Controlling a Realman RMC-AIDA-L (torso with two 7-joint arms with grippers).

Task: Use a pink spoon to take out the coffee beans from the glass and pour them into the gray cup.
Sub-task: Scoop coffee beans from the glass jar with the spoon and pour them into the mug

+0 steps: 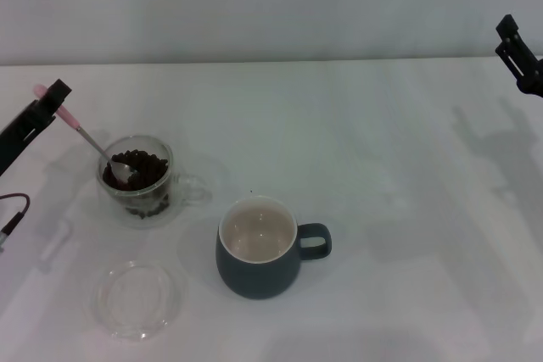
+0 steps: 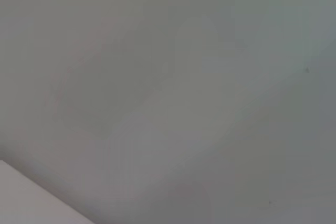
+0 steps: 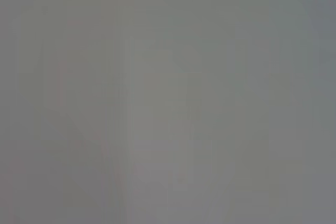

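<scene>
1. While the left end effector (image 1: 53, 97) grips the pale pink-handled metal spoon (image 1: 89, 139), its bowl rests among dark coffee beans (image 1: 140, 167) inside the clear glass (image 1: 136, 180).
2. Right of the glass on the white counter (image 1: 382, 167) stands the blue-gray ceramic cup (image 1: 259, 247).
3. At the far right, the right end effector (image 1: 519, 58) hangs open and empty.

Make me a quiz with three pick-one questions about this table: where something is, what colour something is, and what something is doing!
1. Where is the metal bowl of the small pink-handled metal spoon?
A. in the small clear double-walled glass cup, on the dark brown coffee beans
B. inside the rounded dark blue-gray ceramic mug
C. on the flat clear round glass dish

2. What colour is the inside of the mug?
A. pink
B. cream-white
C. black

3. What is the left gripper doing?
A. lying flat on the table
B. gripping the mug's handle
C. holding the spoon's pink end

Answers: 1 A, the spoon slants down into the glass cup. 2 B, the mug's inside is pale and holds no beans. 3 C, the jaws are closed on the pink handle; the right gripper sits far off.
</scene>
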